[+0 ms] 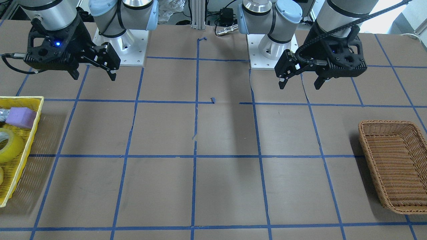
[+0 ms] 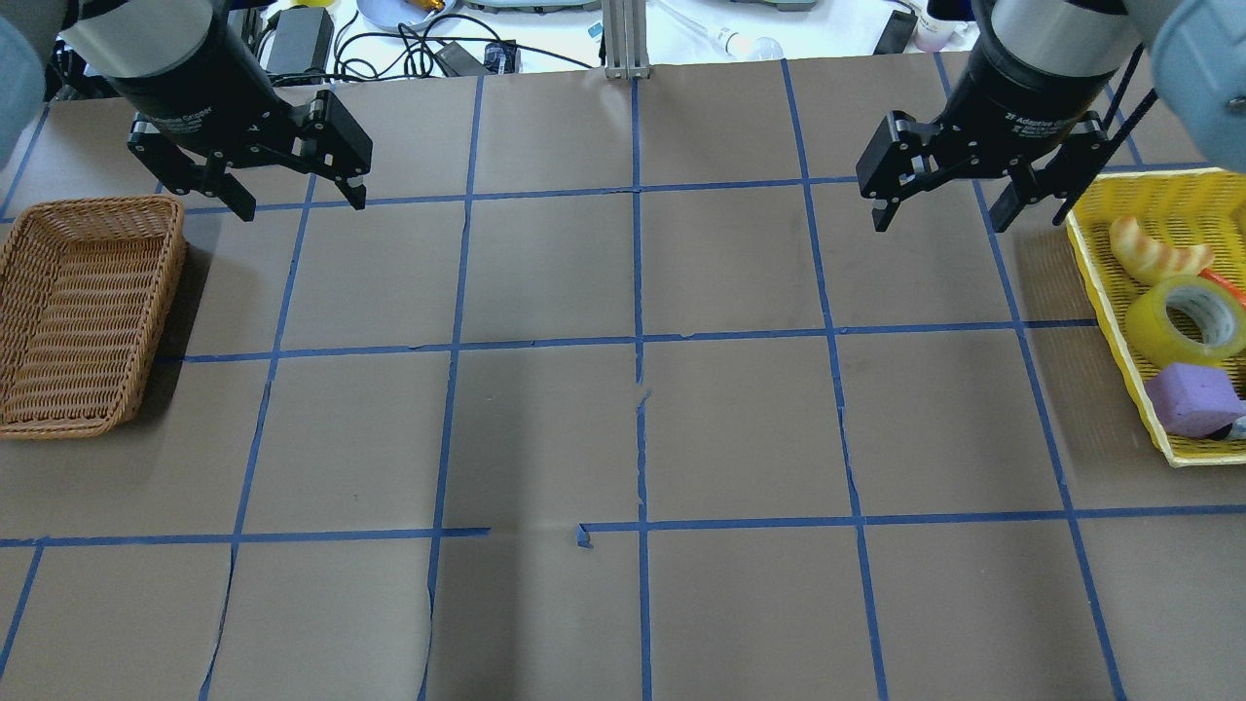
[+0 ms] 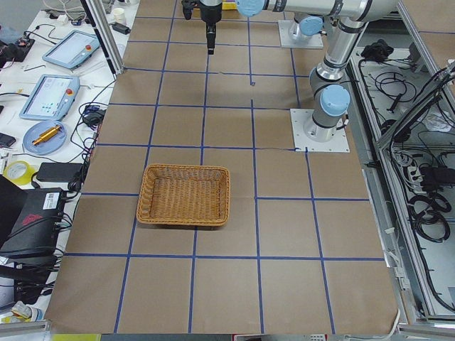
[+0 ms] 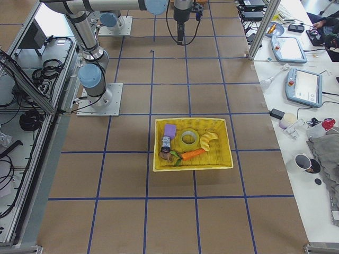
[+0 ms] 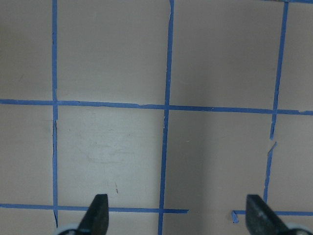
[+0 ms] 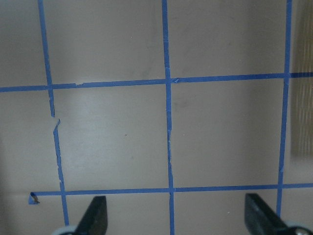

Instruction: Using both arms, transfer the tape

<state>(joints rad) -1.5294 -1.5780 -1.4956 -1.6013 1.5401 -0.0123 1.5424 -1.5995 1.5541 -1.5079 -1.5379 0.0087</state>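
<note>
Brown paper-covered table [image 2: 740, 428] with a blue tape grid [image 2: 638, 292]; cables and gear on the benches beyond.

My left arm [image 2: 165, 58] is at 10 o'clock in the overhead view, my right arm [image 2: 1051, 49] at 2 o'clock. Both are above the table, well apart.

Wicker basket [image 2: 177, 292] at 9 o'clock, on my left side; bare woven bottom showing. Yellow mesh basket [image 2: 1100, 282] at 3 o'clock, on my right side, holding several things.

- The tape [image 2: 1183, 321] lies in the yellow basket near its middle, white core showing, nothing gripping it.
- Purple sponge [image 2: 1192, 399] just beside the tape, toward 5 o'clock from it.
- Pale yellow banana-shaped piece [image 2: 1154, 253] just beside the tape, toward 12 o'clock.
- Orange carrot-like item [image 4: 193, 154] along one wall.
- Small bottle [image 4: 166, 144] next to the sponge; label too small to read.

My left gripper [image 2: 302, 202]: fingers spread wide, holding nothing, near the wicker basket's far corner. My right gripper [image 2: 939, 220]: fingers spread wide, holding nothing, high above the table, well away from the yellow basket. Both wrist views show only grid between the fingertips.
</note>
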